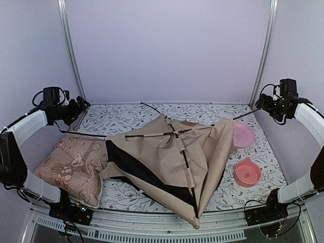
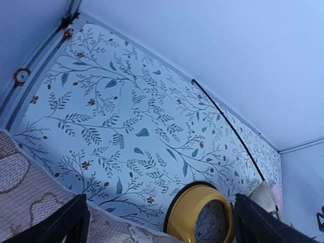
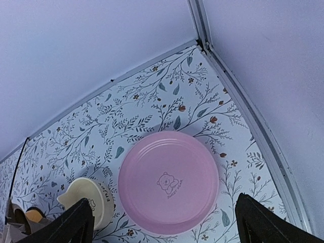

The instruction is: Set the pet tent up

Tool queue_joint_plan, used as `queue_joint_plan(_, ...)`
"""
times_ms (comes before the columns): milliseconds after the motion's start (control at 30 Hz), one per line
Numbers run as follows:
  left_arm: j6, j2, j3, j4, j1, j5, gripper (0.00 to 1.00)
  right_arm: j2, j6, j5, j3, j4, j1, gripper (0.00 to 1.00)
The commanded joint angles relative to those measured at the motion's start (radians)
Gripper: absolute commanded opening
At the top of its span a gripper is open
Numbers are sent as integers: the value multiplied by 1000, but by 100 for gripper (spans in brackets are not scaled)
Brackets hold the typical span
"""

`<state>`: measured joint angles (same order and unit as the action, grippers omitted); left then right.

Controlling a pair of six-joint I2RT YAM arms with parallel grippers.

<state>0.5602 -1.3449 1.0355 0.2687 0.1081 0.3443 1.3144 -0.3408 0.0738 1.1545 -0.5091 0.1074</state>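
Centrally on the leaf-printed surface [image 1: 126, 114], the tent [image 1: 172, 157]: lies collapsed and flat, tan cloth spread from the middle toward the near edge, dark lining showing along its left flank. Carries thin black poles [image 1: 183, 152] crossing on top of the cloth, one end poking out leftward and another reaching right toward the back corner. Touches the cushion [image 1: 71, 167] on its left side; reaches the rim of a pink plate [image 1: 244, 134] on its right, with a pink bowl [image 1: 248, 173] near that same side.

Left gripper [image 1: 81, 105]: hovers at the back-left corner, near the cushion's far end and apart from the tent cloth. Jaws spread wide, fingers [image 2: 66, 225] at either side of the wrist view, gripping nothing; between them only cushion, a yellow bowl [image 2: 200, 212] and bare surface, with one pole running along the back wall.

Right gripper [image 1: 266, 105]: hangs at the back-right corner, above the plate. Jaws likewise wide apart, fingers [image 3: 76, 225] empty; below, the plate, and just to its left a cream bowl [image 3: 91, 195]. Hard to tell from above whether the pole tip near this gripper touches it.
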Motion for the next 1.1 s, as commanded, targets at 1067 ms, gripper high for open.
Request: queue_joint_plan(1067, -470, -322, 230, 156, -836, -53, 85, 257, 62, 54, 313, 8, 177, 99)
